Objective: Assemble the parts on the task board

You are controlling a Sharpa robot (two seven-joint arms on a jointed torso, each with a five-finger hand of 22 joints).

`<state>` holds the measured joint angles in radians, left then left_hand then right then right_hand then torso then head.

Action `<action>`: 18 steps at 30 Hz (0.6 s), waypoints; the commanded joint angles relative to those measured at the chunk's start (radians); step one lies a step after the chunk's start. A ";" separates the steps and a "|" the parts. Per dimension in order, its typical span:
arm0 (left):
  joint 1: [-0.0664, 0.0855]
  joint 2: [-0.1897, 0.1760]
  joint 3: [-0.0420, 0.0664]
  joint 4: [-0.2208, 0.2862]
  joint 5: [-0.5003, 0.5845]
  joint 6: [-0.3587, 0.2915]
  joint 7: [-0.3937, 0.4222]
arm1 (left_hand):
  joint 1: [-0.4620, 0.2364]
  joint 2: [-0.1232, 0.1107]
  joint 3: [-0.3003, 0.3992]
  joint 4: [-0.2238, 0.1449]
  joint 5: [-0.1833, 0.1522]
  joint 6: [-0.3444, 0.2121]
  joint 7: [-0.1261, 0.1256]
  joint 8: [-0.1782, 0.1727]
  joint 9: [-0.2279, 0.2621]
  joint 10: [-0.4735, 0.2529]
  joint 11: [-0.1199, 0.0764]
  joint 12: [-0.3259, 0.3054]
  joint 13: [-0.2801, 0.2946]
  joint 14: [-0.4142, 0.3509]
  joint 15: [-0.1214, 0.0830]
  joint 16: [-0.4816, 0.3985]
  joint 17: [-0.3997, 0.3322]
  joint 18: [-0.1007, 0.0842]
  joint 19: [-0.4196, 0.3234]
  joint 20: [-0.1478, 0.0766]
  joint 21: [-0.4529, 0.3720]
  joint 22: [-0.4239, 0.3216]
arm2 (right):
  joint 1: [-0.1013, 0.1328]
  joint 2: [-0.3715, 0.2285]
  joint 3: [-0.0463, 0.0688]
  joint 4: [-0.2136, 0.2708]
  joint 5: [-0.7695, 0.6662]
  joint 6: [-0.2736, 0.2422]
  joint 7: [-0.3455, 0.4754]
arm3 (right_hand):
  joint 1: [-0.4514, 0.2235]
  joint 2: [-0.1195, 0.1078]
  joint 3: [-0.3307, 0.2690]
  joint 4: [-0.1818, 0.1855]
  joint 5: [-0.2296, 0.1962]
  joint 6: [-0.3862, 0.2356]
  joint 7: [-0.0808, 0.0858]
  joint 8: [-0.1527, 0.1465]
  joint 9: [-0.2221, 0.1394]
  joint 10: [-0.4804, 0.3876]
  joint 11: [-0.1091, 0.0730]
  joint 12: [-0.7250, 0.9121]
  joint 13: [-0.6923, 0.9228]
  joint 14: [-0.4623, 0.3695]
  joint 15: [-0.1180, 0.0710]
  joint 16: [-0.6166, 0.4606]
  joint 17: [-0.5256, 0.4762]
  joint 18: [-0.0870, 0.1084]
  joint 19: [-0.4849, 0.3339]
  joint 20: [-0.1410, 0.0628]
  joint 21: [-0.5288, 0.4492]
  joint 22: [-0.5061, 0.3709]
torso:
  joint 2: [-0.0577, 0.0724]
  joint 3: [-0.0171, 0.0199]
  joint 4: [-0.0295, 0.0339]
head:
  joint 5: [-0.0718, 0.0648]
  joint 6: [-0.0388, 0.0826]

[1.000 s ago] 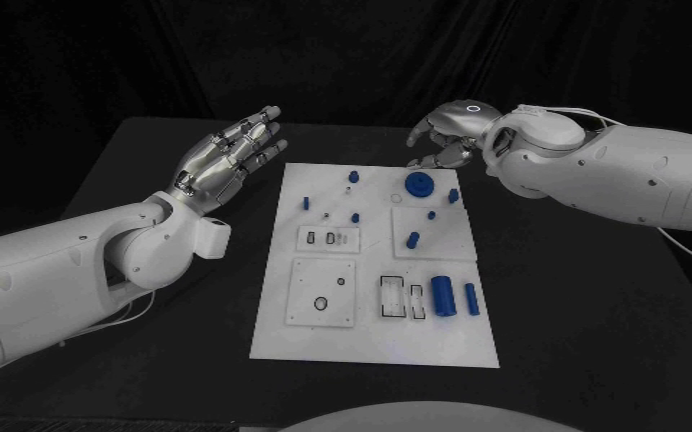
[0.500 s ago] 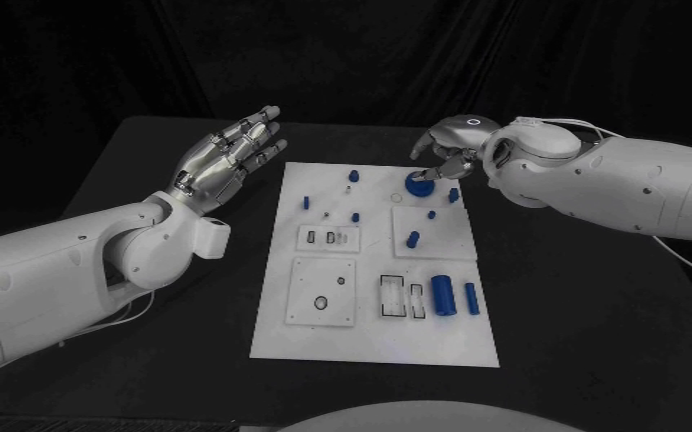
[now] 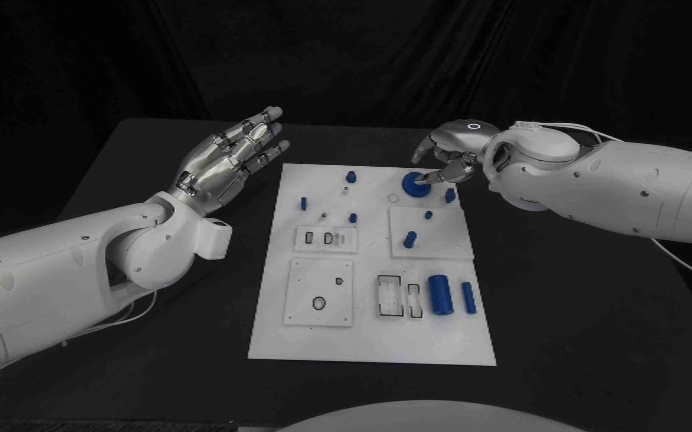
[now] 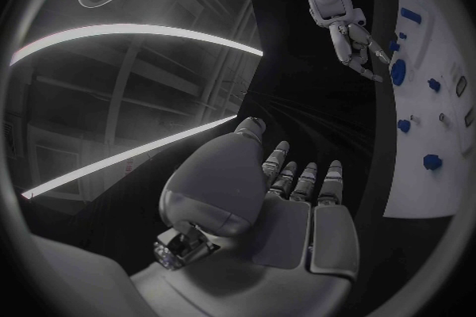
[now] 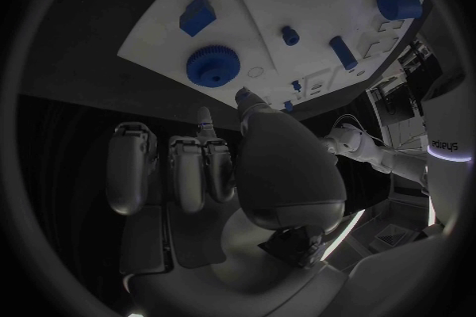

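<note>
The white task board (image 3: 372, 337) lies in the middle of the black table, with small blue parts on it. A blue gear (image 3: 414, 184) sits near its far right corner. My right hand (image 3: 449, 155) hovers just above and behind the gear, fingers slightly bent and holding nothing. The right wrist view shows the gear (image 5: 213, 66) free on the board just beyond the fingertips (image 5: 205, 127). My left hand (image 3: 232, 156) is raised to the left of the board, fingers spread and empty. From the left wrist, the left hand (image 4: 293, 194) faces the right hand (image 4: 357, 38) and the gear (image 4: 399, 71).
A thick blue cylinder (image 3: 440, 294) and a thin one (image 3: 470, 298) lie near the board's right front. Small blue pegs (image 3: 410, 240) stand on the raised right plate; others (image 3: 304, 202) sit at the far left. A blue block (image 5: 197, 15) lies beside the gear.
My right hand has come down slightly and a little closer to the blue gear. The left hand has stayed still.
</note>
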<state>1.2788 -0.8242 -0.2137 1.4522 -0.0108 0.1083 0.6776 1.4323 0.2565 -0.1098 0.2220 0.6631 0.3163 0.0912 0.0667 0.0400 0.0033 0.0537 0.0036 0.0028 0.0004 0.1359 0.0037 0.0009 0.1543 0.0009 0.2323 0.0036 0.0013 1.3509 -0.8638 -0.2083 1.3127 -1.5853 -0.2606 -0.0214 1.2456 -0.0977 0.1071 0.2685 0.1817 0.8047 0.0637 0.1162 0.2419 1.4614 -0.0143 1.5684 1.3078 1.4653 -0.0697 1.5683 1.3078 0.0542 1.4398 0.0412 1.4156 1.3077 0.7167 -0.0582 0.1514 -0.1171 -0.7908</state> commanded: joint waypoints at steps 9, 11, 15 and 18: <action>-0.001 0.000 0.001 0.001 0.000 0.017 0.035 | 0.002 0.001 0.009 -0.001 0.000 -0.003 0.003 0.005 0.001 0.001 0.006 -0.002 -0.001 0.000 0.009 -0.004 -0.001 0.013 -0.001 0.008 -0.004 -0.001 | -0.010 -0.007 0.000 -0.004 0.000 0.011 -0.022 | 0.013 -0.003 0.000 -0.006 0.007 0.018 0.004 0.002 0.002 0.109 -0.003 0.002 0.263 0.105 -0.004 0.003 0.263 -0.004 0.002 -0.002 -0.001 0.133 | -0.004 -0.0029 -0.0066 | 0.015 -0.010; -0.002 0.001 0.001 0.000 0.000 0.018 0.036 | 0.002 0.001 0.009 -0.001 0.000 -0.003 0.003 0.005 0.001 0.001 0.006 -0.002 -0.001 0.000 0.010 -0.004 -0.001 0.013 -0.001 0.008 -0.004 -0.001 | -0.014 -0.006 0.000 -0.007 0.000 0.012 -0.022 | 0.013 -0.003 0.000 -0.006 0.006 0.020 0.004 0.003 0.003 0.109 -0.002 0.002 0.263 0.105 -0.004 0.003 0.263 -0.004 0.002 -0.001 -0.002 0.132 | -0.005 -0.0032 -0.0062 | 0.017 -0.012; -0.002 0.002 0.001 -0.003 0.000 0.019 0.036 | 0.002 0.001 0.009 -0.001 0.000 -0.003 0.003 0.005 0.001 0.001 0.006 -0.002 -0.001 0.000 0.010 -0.004 -0.001 0.013 -0.001 0.008 -0.004 -0.001 | -0.019 -0.004 0.000 -0.012 0.000 0.012 -0.022 | 0.014 -0.003 0.000 -0.007 0.005 0.023 0.005 0.004 0.003 0.109 -0.002 0.002 0.263 0.105 -0.003 0.003 0.263 -0.004 0.002 -0.001 -0.002 0.132 | -0.004 -0.0013 -0.0065 | 0.018 -0.011; -0.002 0.002 0.001 -0.003 0.000 0.020 0.037 | 0.002 0.001 0.009 -0.001 0.000 -0.003 0.003 0.005 0.001 0.001 0.006 -0.002 -0.001 0.000 0.010 -0.004 -0.001 0.013 -0.001 0.008 -0.004 -0.001 | -0.023 -0.002 0.000 -0.015 0.000 0.010 -0.022 | 0.016 -0.003 0.000 -0.008 0.004 0.025 0.006 0.005 0.004 0.109 -0.002 0.002 0.263 0.105 -0.003 0.003 0.263 -0.003 0.001 -0.001 -0.004 0.131 | -0.004 -0.0014 -0.0053 | 0.018 -0.013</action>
<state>1.2777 -0.8240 -0.2136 1.4483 -0.0110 0.1139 0.6776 1.4323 0.2565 -0.1069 0.2192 0.6631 0.3163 0.0912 0.0667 0.0400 0.0033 0.0537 0.0036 0.0028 0.0005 0.1359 0.0037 0.0010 0.1543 0.0009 0.2323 0.0036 0.0014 1.3313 -0.8664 -0.2082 1.2990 -1.5841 -0.2555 -0.0245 1.2503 -0.1025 0.1070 0.2665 0.1859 0.8237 0.0700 0.1162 0.2444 1.4611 -0.0145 1.5684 1.3077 1.4653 -0.0697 1.5683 1.3076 0.0543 1.4398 0.0411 1.4157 1.3075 0.7128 -0.0603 0.1453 -0.0992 -0.8028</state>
